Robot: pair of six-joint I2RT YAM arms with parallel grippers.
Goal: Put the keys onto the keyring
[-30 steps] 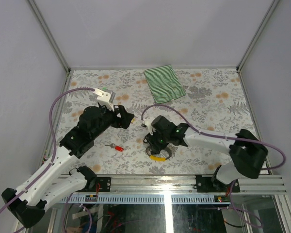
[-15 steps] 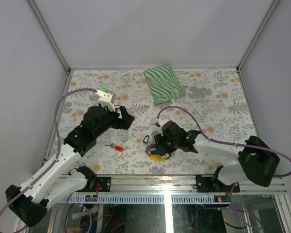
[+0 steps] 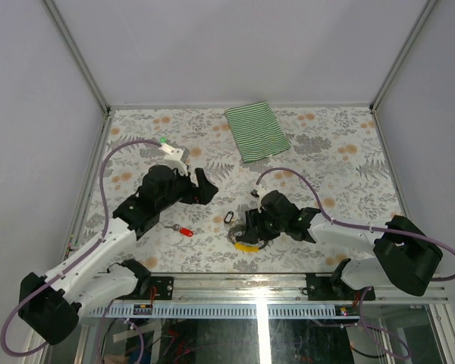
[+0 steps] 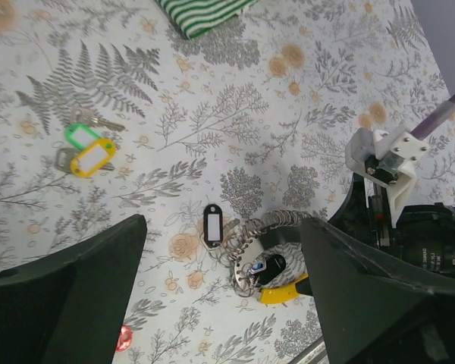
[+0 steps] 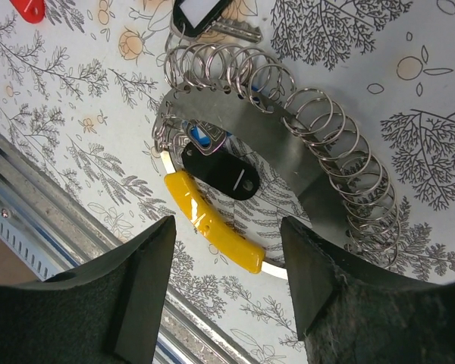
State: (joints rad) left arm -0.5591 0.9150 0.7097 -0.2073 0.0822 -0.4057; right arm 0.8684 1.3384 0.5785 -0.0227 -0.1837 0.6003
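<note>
**Position of parts.** The keyring (image 5: 341, 144), a row of wire loops along a curved metal band with a yellow end piece (image 5: 212, 224), lies flat on the desk (image 3: 326, 152) near its front edge. A black-tagged key (image 5: 220, 174) and a blue-tagged key (image 5: 205, 138) sit inside the curve. They appear to hang from the loops at the yellow end, so they are judged already fitted. A key with a white label in a black frame (image 4: 212, 223) lies at the same end of the loops. Whether it is threaded cannot be told.

**Loose keys.** The red-tagged key (image 3: 185, 231) lies apart, to the left of the keyring. The green-tagged key (image 4: 80, 136) and yellow-tagged key (image 4: 92, 158) lie touching each other, further back.

**End effectors.** The right end effector (image 5: 227, 227) hangs directly above the keyring, jaws apart, holding nothing. This placement suits steadying the keyring. The left end effector (image 3: 201, 186) is wide and empty, placed to fetch a loose key.
</note>
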